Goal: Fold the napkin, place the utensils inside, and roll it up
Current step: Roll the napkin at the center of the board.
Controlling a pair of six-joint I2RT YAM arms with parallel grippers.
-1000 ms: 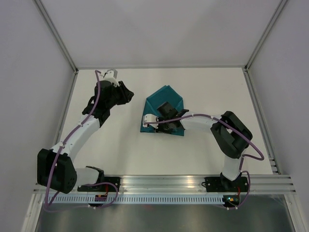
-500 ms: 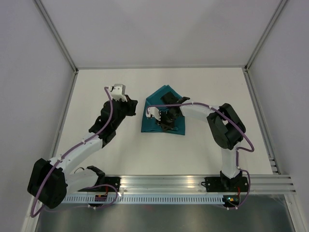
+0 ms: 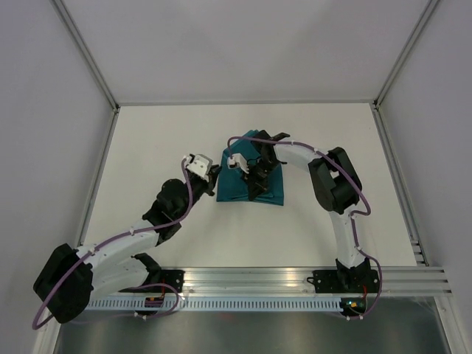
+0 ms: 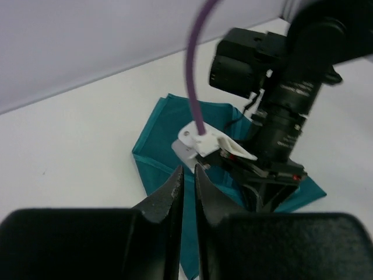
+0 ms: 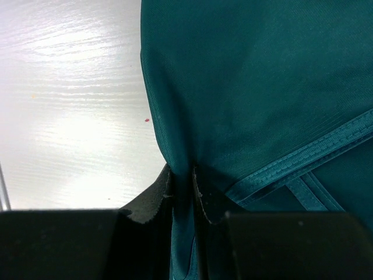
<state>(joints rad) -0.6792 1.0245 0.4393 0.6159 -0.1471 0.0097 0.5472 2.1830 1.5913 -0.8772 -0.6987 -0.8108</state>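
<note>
The teal napkin point(image 3: 237, 188) lies crumpled and partly folded at the table's middle. It also shows in the left wrist view point(image 4: 157, 125) and fills the right wrist view point(image 5: 262, 87). My right gripper point(image 3: 254, 190) points down onto it. In the right wrist view, the right gripper point(image 5: 182, 182) is shut on a pinched fold of the cloth. My left gripper point(image 3: 213, 174) is just left of the napkin's left edge. In its own view, the left gripper point(image 4: 187, 172) is shut with nothing between the jaws. The knife is out of view.
The white table point(image 3: 147, 140) is walled by grey panels with metal posts at the back corners point(image 3: 116, 107). The aluminium rail point(image 3: 243, 276) with both arm bases runs along the near edge. The right arm's elbow point(image 3: 335, 181) stands right of the napkin.
My left gripper has swung from a little farther back and left to the napkin's left edge. My right gripper has barely moved over the napkin, and the cloth's peaked back corner has flattened.
</note>
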